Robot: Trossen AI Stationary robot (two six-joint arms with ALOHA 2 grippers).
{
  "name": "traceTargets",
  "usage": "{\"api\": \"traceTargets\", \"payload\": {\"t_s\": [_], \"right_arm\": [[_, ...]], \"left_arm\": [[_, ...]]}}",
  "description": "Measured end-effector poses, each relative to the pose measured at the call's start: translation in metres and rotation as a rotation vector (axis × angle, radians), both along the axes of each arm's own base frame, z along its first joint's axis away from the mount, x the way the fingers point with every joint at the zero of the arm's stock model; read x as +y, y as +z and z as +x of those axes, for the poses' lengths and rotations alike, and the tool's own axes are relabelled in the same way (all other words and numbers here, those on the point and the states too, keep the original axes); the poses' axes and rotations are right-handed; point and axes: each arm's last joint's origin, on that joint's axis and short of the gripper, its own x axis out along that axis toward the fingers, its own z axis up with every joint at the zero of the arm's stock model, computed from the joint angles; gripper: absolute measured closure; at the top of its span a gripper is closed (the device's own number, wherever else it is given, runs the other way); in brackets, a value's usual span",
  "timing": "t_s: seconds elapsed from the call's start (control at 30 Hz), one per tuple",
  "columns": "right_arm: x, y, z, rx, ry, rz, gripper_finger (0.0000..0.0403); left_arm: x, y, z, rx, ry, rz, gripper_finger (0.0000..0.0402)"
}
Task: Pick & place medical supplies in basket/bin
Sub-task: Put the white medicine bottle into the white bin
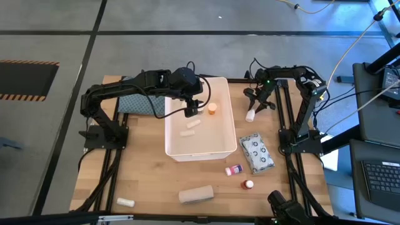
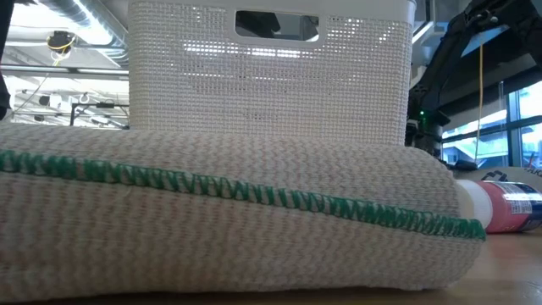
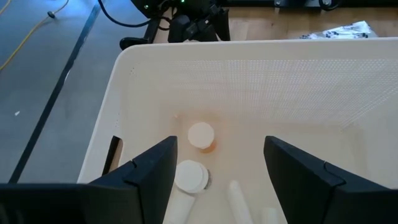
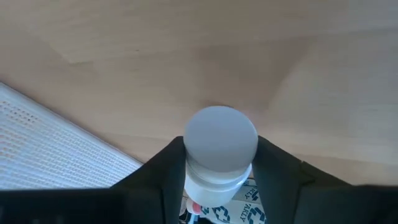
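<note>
**Q:** Which step did the figure record?

**A:** A transfer in progress, by judgement. The right gripper [image 1: 255, 111] stood just off the basket's [image 1: 231, 119] 3 o'clock wall, its jaws clenched on a white bottle [image 4: 219, 155]; the right wrist view showed the fingers [image 4: 165, 171] pressed against both sides of it. The left gripper [image 1: 191, 111] hung inside the basket toward 12 o'clock, jaws released and holding nothing, above an orange bottle [image 3: 201, 136] and a white roll [image 3: 191, 177] lying on the basket floor.

**Q:** Where were the remaining supplies?

**A:** On the table. The patterned packet [image 1: 257, 152] lay at 4 o'clock from the basket, two small white-capped bottles [image 1: 234, 169] near 5 o'clock, the beige roll [image 1: 195, 195] at 6 o'clock, and a small white tube [image 1: 125, 202] toward 7 o'clock.

**Q:** What did the next move call for?

**A:** Probably lifting the held bottle clear of the rim, carrying it toward 9 o'clock over the basket, then releasing it. The left arm would need to yield room inside.
</note>
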Motion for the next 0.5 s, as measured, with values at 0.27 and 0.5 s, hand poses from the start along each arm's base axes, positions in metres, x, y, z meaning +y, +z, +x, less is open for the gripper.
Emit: {"api": "traceTargets", "payload": {"t_s": [0.27,0.5], "right_arm": [[0.002,0.001,-0.001,-0.042,0.090,-0.028,0.0244],[0.003,0.017,0.001,-0.113,0.186,-0.125,0.0244]], "left_arm": [[0.000,0.000,0.000,0.000,0.000,0.000,0.0167],[0.000,0.000,0.000,0.000,0.001,0.002,0.0167]]}}
